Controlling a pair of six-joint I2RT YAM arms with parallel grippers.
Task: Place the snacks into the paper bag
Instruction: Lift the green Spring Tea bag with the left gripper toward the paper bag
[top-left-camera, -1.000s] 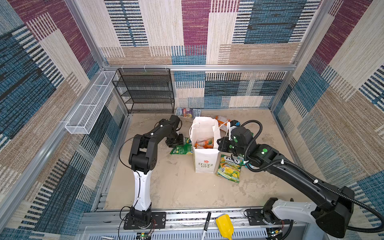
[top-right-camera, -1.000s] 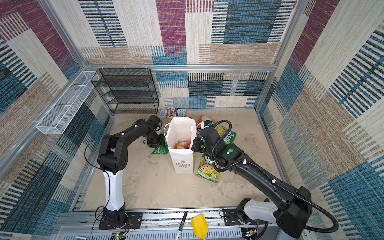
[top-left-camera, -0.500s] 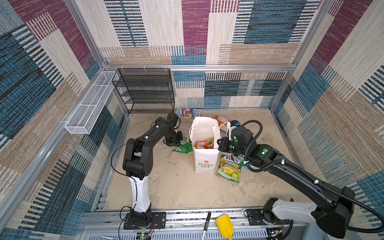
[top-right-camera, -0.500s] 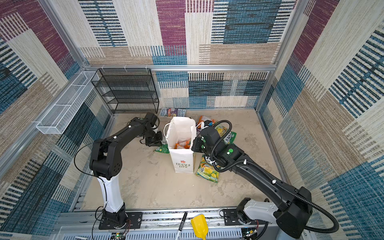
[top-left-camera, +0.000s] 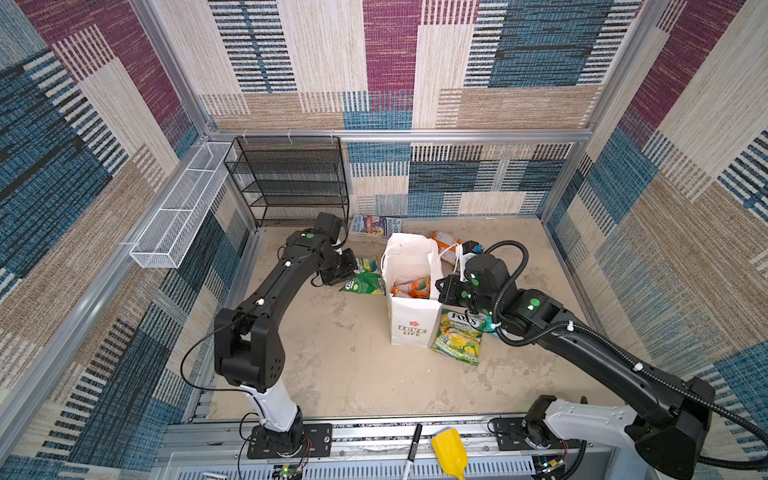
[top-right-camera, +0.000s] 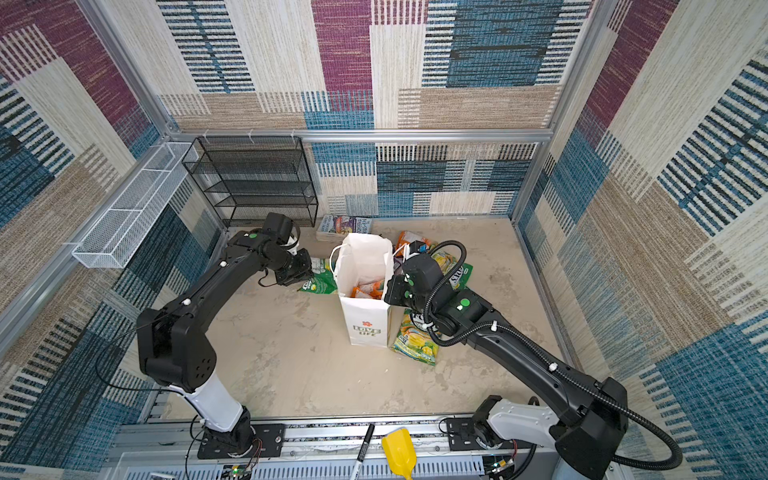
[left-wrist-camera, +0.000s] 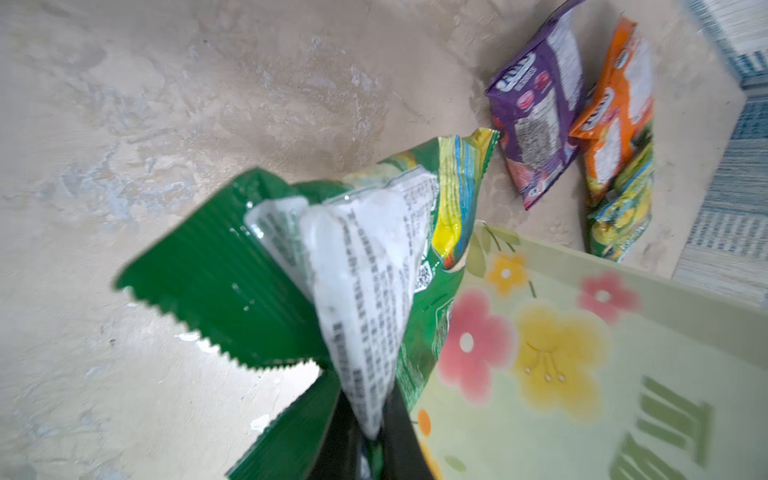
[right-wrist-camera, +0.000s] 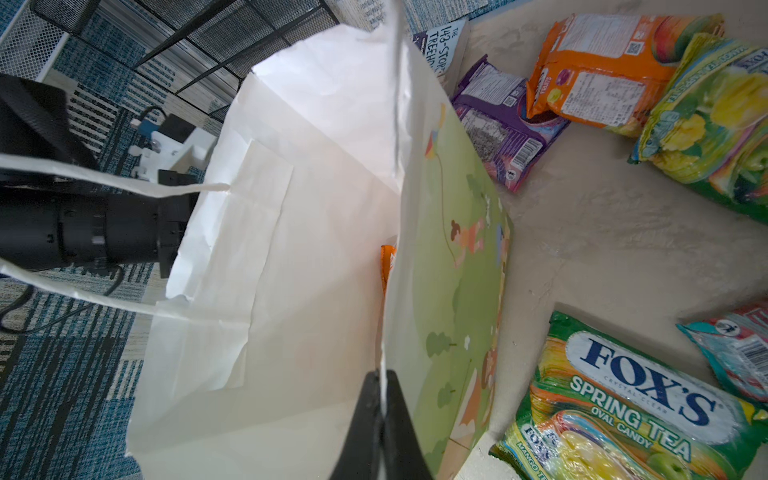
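Firmly gripping green snack packet (left-wrist-camera: 224, 282) with left end effector (left-wrist-camera: 370, 430), pinching paper bag (right-wrist-camera: 291, 232) rim with closed right end effector (right-wrist-camera: 381, 388).

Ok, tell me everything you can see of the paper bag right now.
The paper bag is tall white paper, standing upright with its mouth open. A broad side shows a green cartoon scene; the narrow side reads LOVE LIFE under a red flower. White handles stick out from the rim. Orange packets lie inside. The right tool is shut on its rim; a FOX'S packet lies beside its base.
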